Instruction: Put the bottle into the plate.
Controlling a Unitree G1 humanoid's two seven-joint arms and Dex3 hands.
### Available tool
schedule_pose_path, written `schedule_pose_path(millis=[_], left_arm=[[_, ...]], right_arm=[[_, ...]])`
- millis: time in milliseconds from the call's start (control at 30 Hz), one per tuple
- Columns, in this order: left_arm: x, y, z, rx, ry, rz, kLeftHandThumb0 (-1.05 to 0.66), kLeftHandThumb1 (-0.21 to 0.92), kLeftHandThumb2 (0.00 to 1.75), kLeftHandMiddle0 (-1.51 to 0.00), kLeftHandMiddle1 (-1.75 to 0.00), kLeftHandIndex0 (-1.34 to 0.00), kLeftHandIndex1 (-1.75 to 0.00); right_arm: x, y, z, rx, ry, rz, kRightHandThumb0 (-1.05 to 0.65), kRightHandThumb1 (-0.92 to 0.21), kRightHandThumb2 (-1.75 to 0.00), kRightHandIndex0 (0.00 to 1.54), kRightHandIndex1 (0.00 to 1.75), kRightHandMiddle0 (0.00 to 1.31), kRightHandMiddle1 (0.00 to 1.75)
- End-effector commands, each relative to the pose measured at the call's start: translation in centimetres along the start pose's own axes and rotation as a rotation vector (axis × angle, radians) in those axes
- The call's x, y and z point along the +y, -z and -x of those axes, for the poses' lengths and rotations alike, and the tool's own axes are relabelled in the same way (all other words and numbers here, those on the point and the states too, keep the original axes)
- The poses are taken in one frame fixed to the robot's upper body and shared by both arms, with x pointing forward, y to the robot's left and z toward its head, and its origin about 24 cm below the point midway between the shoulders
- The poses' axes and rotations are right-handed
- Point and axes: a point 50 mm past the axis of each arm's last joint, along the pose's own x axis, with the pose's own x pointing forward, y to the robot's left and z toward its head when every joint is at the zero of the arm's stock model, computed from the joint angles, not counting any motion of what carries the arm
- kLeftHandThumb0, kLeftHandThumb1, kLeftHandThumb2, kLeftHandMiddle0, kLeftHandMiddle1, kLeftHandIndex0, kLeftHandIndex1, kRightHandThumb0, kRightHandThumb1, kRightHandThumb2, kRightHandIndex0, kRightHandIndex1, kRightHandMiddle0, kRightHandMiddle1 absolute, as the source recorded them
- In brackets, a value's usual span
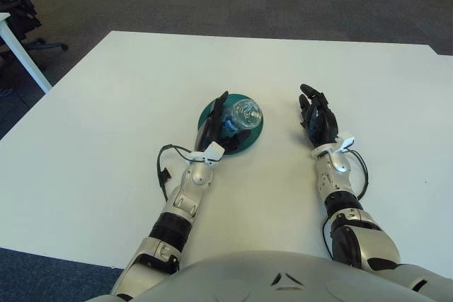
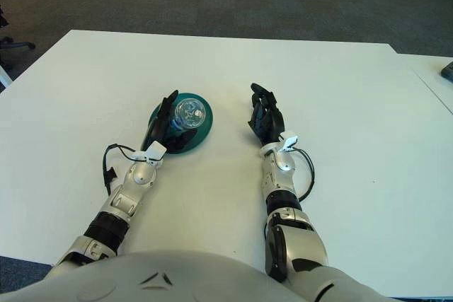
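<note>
A clear plastic bottle [image 1: 245, 114] with a blue part near its lower end is over the dark green plate [image 1: 255, 131] at the table's middle, its round end turned up toward me. My left hand [image 1: 216, 124] is at the plate's left edge, with fingers along the bottle's left side and the thumb below it, holding it. Whether the bottle touches the plate is hidden by the hand. My right hand [image 1: 315, 114] shows to the right of the plate, apart from it, with fingers relaxed and empty.
The white table [image 1: 106, 104] extends on all sides of the plate. A second white table's edge [image 2: 435, 76] is at the far right. A desk leg and a chair base [image 1: 32, 47] stand on the dark carpet at the far left.
</note>
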Motion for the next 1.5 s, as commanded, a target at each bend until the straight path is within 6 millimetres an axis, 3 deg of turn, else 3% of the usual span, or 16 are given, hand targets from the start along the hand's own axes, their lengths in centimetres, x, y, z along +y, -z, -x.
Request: schedule_pose_path(millis=[0, 433, 1467], left_arm=[[0.8, -0.3, -0.2, -0.014, -0.028, 0.000, -1.05, 0.92, 0.35, -0.07, 0.00, 0.00, -0.35], [2.3, -1.8, -1.1, -0.165, -0.139, -0.050, -1.05, 0.92, 0.27, -0.08, -0.01, 0.00, -0.36], [3.7, -2.9, -1.0, -0.224, -0.149, -0.056, -1.05, 0.92, 0.27, -0.03, 0.00, 0.00, -0.29]], right_arm=[[-0.6, 5.3, 4.5, 0.253, 0.084, -0.084, -0.78, -0.92, -0.81, 0.36, 0.01, 0.00, 0.70], [-0.2, 5.4, 4.1, 0.274, 0.092, -0.097, -0.78, -0.92, -0.80, 0.38, 0.01, 0.00, 0.74], [0.0, 5.6, 4.0, 0.290, 0.080, -0.069, -0.81, -0.92, -0.81, 0.35, 0.00, 0.00, 0.68]])
